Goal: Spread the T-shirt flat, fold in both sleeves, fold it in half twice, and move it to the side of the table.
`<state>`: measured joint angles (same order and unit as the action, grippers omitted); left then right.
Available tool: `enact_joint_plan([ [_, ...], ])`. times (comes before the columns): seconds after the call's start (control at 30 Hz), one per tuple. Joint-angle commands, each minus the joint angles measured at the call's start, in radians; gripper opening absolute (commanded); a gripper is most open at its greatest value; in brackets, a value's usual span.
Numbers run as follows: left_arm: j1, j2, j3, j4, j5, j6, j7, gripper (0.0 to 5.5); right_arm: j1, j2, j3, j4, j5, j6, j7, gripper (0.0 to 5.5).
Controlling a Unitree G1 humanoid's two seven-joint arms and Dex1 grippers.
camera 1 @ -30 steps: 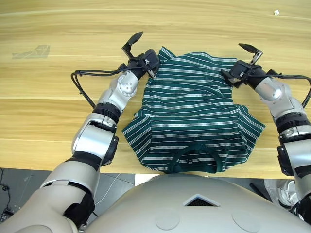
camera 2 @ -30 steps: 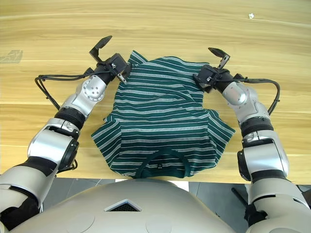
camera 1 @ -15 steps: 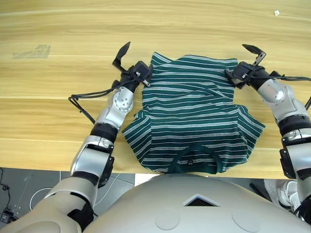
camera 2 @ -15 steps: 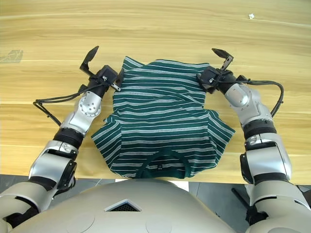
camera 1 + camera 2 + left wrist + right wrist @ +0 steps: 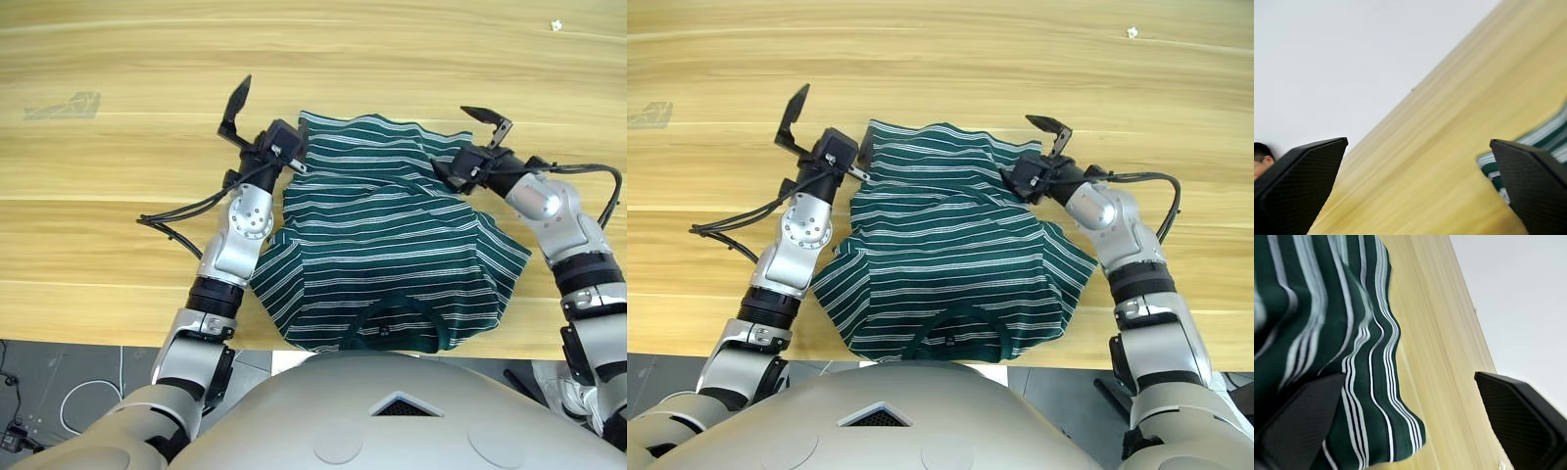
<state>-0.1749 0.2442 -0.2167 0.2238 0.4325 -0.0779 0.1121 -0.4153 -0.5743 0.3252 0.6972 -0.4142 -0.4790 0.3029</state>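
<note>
one unreadable neck label (image 5: 383, 326) on striped t-shirt (image 5: 387, 230)

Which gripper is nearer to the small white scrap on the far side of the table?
Right. The right gripper, at the T-shirt's right edge, is on the white scrap's side; the left gripper is across the shirt.

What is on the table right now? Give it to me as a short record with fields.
T-shirt: green, white-striped, rumpled, collar nearest the robot
Table: wooden, shirt at its near edge
Left gripper: fingers open, at the hem's left corner
Right gripper: fingers open, at the hem's right corner
Sleeves: both out, not yet folded in
</note>
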Motion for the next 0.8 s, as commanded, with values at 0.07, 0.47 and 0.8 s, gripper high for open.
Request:
enact_joint_plan([
  [0.07, -0.103, 0.027, 0.095, 0.066, -0.01, 0.054, 0.055, 5.4, -0.225, 0.063, 0.031, 0.361, -0.064, 0.05, -0.058, 4.92],
  [0.47, -0.129, 0.022, 0.151, -0.101, -0.057, 0.065, 0.034, 5.4, -0.532, 0.249, 0.084, 0.635, -0.142, 0.12, -0.214, 4.92],
  [0.8, 0.034, 0.042, 0.146, -0.385, -0.046, 0.126, -0.066, 5.4, -0.458, 0.188, 0.039, 0.545, -0.075, -0.08, -0.098, 4.92],
])
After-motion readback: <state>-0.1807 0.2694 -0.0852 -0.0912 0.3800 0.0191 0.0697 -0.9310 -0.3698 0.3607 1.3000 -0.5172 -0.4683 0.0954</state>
